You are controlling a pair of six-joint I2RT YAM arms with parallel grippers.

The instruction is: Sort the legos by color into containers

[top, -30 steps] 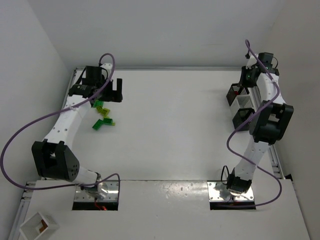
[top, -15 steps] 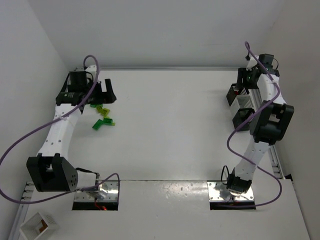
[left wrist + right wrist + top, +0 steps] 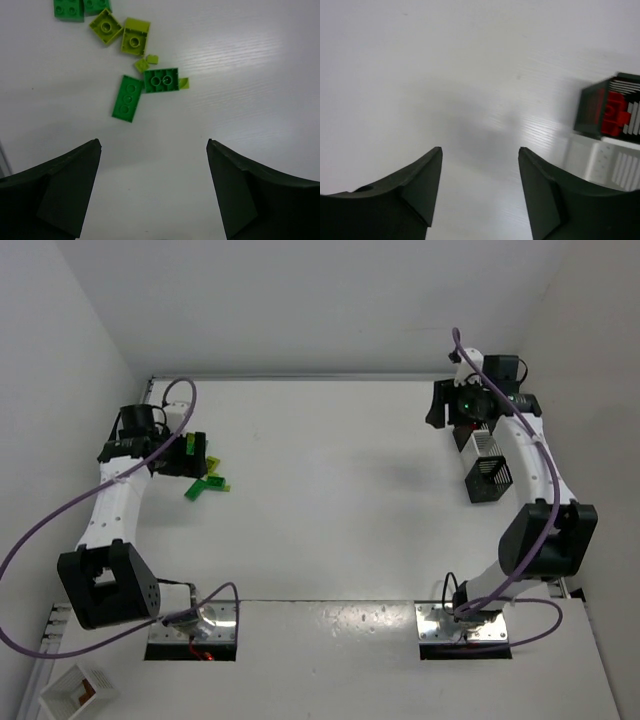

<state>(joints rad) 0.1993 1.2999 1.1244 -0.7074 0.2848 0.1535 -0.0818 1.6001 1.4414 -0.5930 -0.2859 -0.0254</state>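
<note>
1. Right now your left pincer (image 3: pixel 153 150) stands wide apart with nothing between its fingers, well above the far left part of the counter (image 3: pixel 330 490).
2. Just past its fingertips you can see the loose legos (image 3: pixel 205 485) lying flat on the counter.
3. In the left wrist view, a dark green brick (image 3: pixel 161 80) lies just beside a green plate (image 3: pixel 127 98), with tiny lime bits around them.
4. Farther on, a lime brick (image 3: pixel 135 36) sits next to a second lime brick (image 3: pixel 105 26), and more green pieces are cut off by the edge of that view.
5. Your right pincer (image 3: pixel 480 152) is also apart and holds nothing; it hangs over bare counter at the far right.
6. To its right, a black slatted container (image 3: pixel 590 112) holds a red lego (image 3: pixel 612 111).
7. From above, you find another black container (image 3: pixel 487 478) nearer to you along the right edge, close to the first.
8. A white box (image 3: pixel 78 692) with a brown inside sits at the near left corner, well apart from the legos.
</note>
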